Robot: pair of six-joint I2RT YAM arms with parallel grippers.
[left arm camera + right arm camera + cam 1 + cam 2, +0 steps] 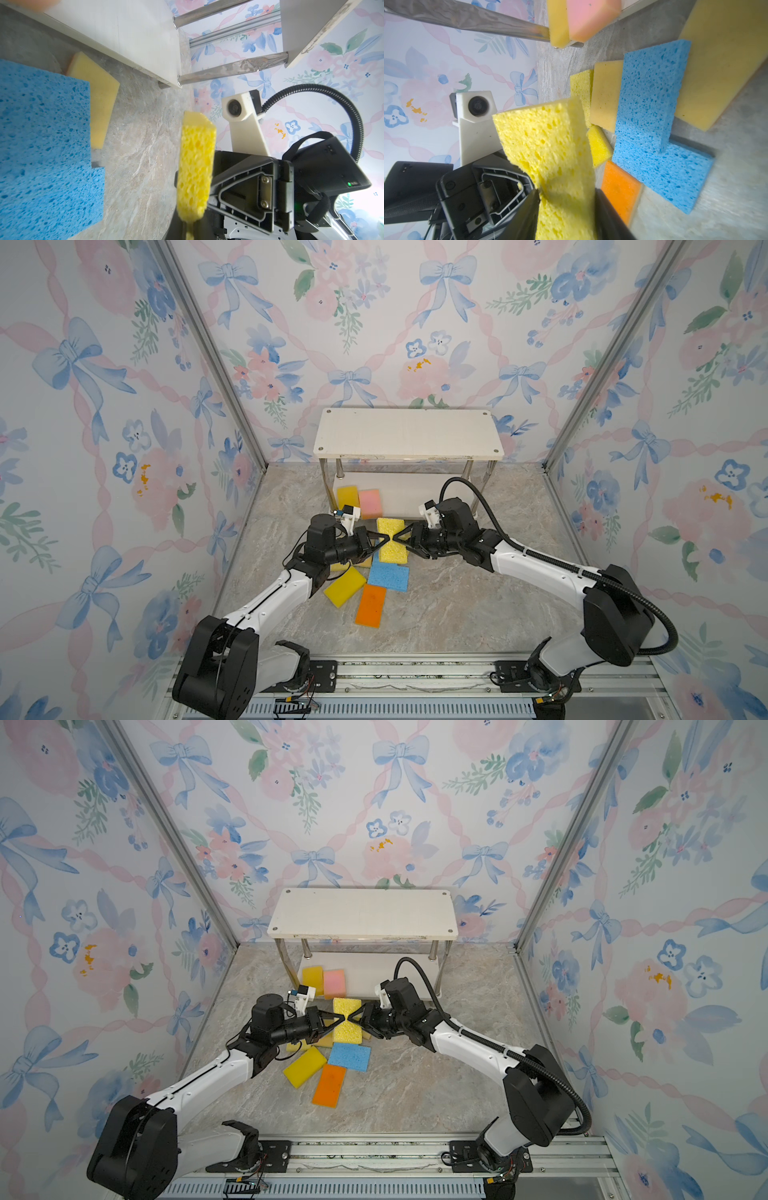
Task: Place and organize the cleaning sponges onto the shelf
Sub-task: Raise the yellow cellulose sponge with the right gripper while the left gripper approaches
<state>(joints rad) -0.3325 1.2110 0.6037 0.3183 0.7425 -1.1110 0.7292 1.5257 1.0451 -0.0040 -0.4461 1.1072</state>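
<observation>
In both top views the bright yellow, coarse-pored rectangular foam sponge [390, 551] hangs above the marbled grey surface [457, 605], just in front of the two-tier white-board shelf with metal posts [407, 435]. It is squeezed to an hourglass at its waist, where the left tool [383, 537] and right tool [397, 536] meet tip to tip. Its long axis runs toward the shelf, broad face up. The left wrist view shows the sponge [196, 166] edge-on, and the left tool is pressed together on it. In the right wrist view the sponge [546, 141] sits between the right tool's dark fingers, but whether they pinch or merely flank it I cannot tell. This reads as a hand-over. The left should hold firm while the right backs straight off without twisting the foam, then feed a short end in beside the smooth yellow sponge [348, 497] and the pink sponge [370, 502] on the lower board.
</observation>
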